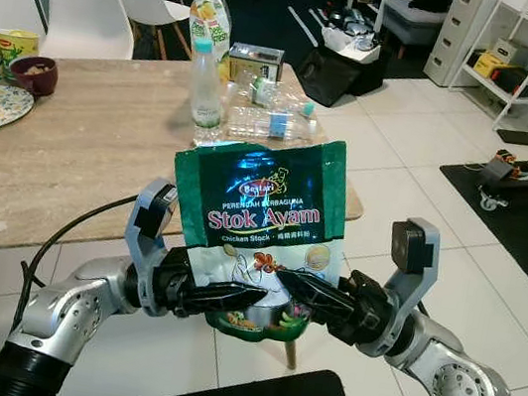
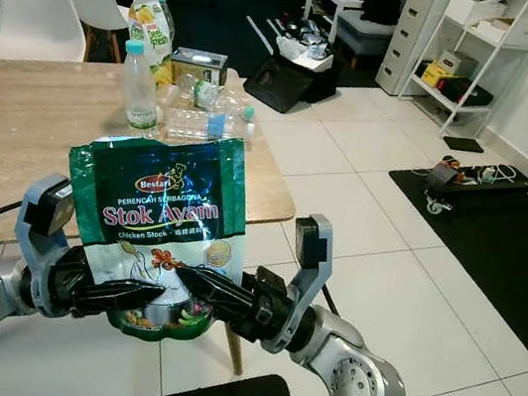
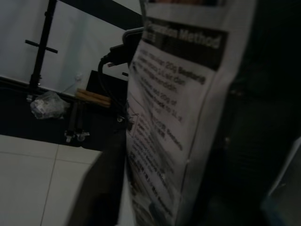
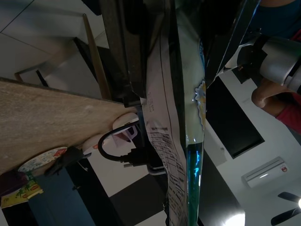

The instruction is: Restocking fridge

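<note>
Both the left gripper [image 1: 246, 298] and right gripper [image 1: 292, 285] pinch the upright stock pouch [image 1: 260, 208] between them at its lower edge, likely steadying it for carrying to the fridge.

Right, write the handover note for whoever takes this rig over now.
Left gripper: shut on the lower edge of the green foil Stok Ayam chicken stock pouch.
Right gripper: shut on the same pouch from the other side; the pouch stands upright, off the table.
Still on the wooden table: clear plastic water bottles, a juice carton, a small box.
Done: pouch picked up.
Left: carry it to the fridge, then fetch the rest.
</note>
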